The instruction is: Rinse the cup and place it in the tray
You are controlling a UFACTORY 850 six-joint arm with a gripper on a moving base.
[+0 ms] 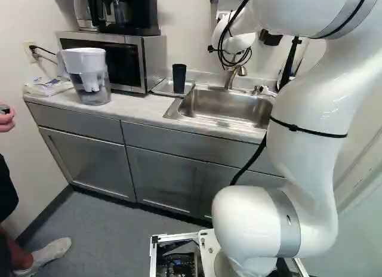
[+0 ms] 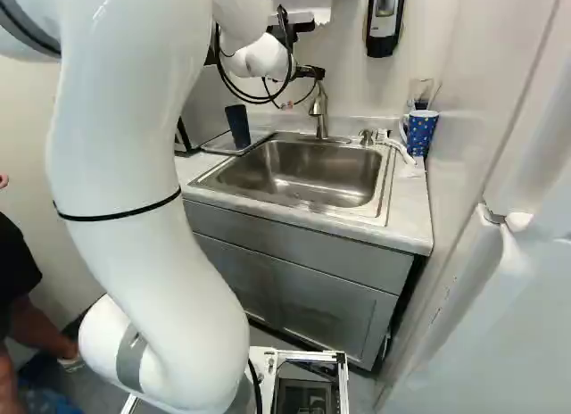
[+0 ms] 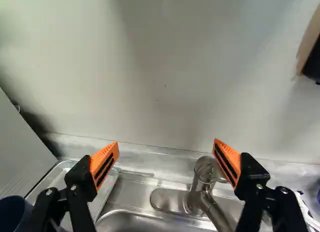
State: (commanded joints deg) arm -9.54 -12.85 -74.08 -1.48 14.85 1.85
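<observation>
Gripper near faucet, fingers spread wide, grasping nothing. Dark cup stands in tray, long axis vertical, beyond gripper's left finger; any reach for cup likely needs leftward shift.

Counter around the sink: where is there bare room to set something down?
The counter is bare before the microwave, between the pitcher and sink; the sink basin looks open too. It is crowded at the right of the right base view, where the mug and brush sit.
</observation>
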